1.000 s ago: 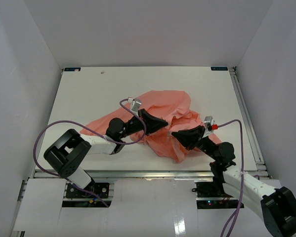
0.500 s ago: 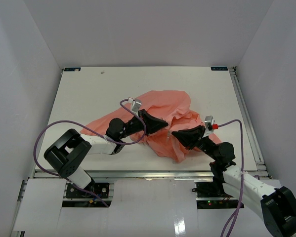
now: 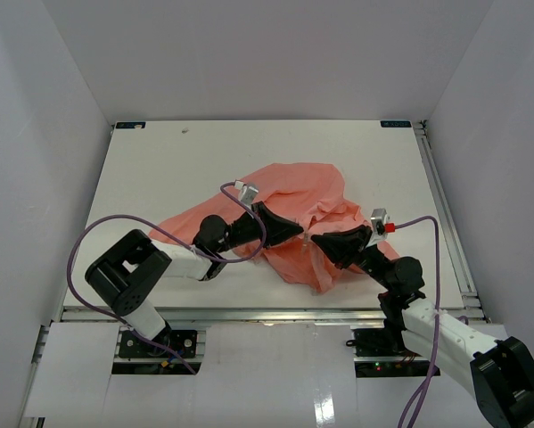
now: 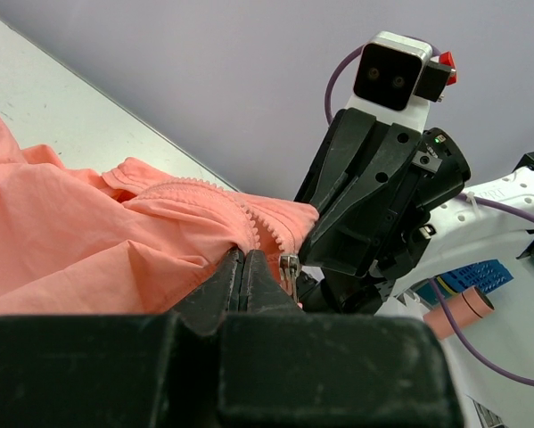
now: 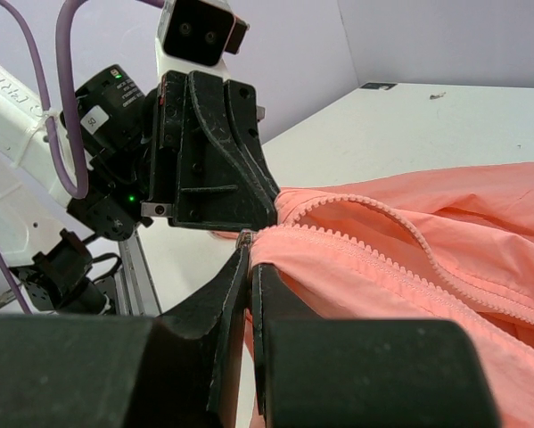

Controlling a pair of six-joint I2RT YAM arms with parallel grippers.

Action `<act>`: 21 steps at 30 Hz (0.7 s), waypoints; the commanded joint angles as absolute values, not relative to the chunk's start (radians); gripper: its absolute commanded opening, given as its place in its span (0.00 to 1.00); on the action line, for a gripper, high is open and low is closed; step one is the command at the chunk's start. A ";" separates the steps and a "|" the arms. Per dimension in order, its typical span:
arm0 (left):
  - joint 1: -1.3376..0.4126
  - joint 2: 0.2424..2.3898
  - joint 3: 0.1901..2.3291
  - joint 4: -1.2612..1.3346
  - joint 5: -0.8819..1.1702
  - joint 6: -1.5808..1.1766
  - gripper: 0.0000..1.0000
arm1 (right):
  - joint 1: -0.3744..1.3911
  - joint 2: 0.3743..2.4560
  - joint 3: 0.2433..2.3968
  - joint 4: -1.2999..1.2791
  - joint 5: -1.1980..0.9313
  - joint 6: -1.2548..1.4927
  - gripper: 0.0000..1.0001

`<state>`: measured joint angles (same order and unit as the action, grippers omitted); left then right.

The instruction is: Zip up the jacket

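The salmon-pink jacket (image 3: 293, 192) lies crumpled in the middle of the white table (image 3: 160, 169). My two grippers face each other tip to tip at its near edge. My left gripper (image 3: 298, 232) is shut on the jacket's zipper edge (image 4: 204, 223); a small metal zipper pull (image 4: 289, 267) hangs just right of its tips. My right gripper (image 3: 316, 239) is shut on the opposite zipper edge (image 5: 338, 259), with a metal slider (image 5: 245, 239) at its tips. Two open rows of zipper teeth (image 5: 400, 223) run away to the right.
White walls enclose the table on three sides. Purple cables (image 3: 79, 250) loop from both arms. A metal rail (image 3: 445, 214) runs along the table's right edge.
My left gripper has moved a little down. The jacket's near edge lies almost as before.
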<state>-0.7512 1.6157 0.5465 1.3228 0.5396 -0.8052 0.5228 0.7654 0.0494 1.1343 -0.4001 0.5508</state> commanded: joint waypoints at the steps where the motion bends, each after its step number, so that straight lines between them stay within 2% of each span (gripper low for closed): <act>1: -0.759 1.608 0.529 1.747 0.551 -0.807 0.00 | 0.518 0.750 0.058 1.188 -0.360 0.565 0.08; 11: -0.771 1.550 0.502 1.726 0.455 -0.736 0.00 | 0.518 0.741 0.060 1.135 -0.371 0.568 0.08; 21: -0.867 1.392 0.473 1.610 0.327 -0.487 0.00 | 0.518 0.737 0.035 1.224 -0.388 0.586 0.08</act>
